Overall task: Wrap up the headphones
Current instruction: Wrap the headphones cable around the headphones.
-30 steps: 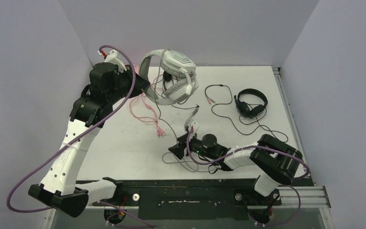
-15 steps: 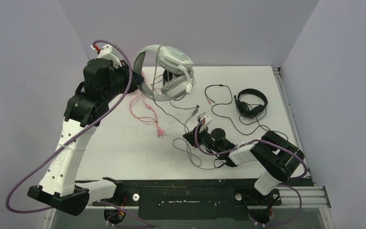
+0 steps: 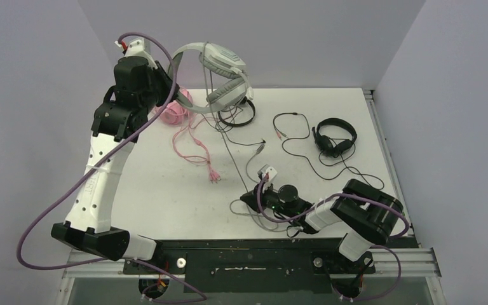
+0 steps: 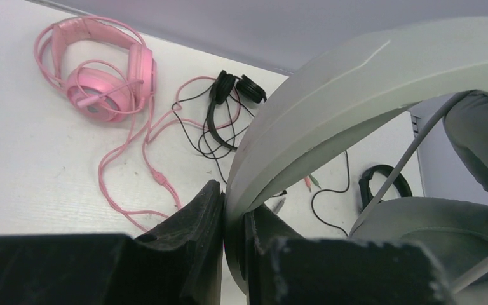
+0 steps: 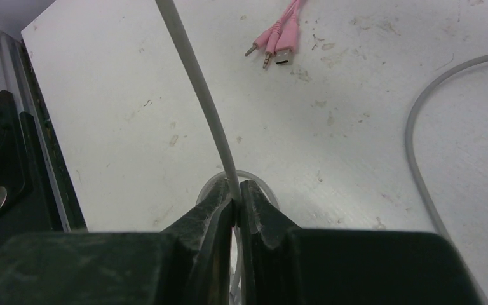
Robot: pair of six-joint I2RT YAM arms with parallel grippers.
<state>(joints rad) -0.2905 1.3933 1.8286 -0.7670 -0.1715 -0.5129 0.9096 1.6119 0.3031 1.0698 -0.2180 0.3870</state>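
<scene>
Four headsets are in play, and only one is off the surface (image 3: pixel 165 190). The bulky white-grey headset (image 3: pixel 219 60) hangs in the air from the left claw (image 4: pixel 234 213), whose jaws are pressed onto the broad headband from both sides, with the ear cups dangling beyond and below the fingertips. Holding it high by the band seems meant to let its grey cable (image 3: pixel 227 149) fall free and straight, so that it can be wound rather than dragged through the other leads. That cable runs down from the hanging headset to the right claw (image 5: pixel 236 198), which is low over the surface with its jaws squeezed together on the cord. The wrist view shows the cord rising from between the fingertips, and more of the same grey cord curving on the surface just under and to one side of them. Pinching partway along probably gives that arm a point from which to guide the slack around the headset. The pink headset (image 4: pixel 101 86) lies flat below and beyond the left claw, its pink cable (image 4: pixel 141 162) straggling toward the right claw, and the pink plugs (image 5: pixel 278 39) rest a little ahead of that claw's tips. One thin black headset (image 4: pixel 227 105) sits just beside the pink one, under the hanging headset. The other black headset (image 3: pixel 335 135) lies beyond the right claw and off to its right, its cord spread loose. None of the four looks wrapped yet.
</scene>
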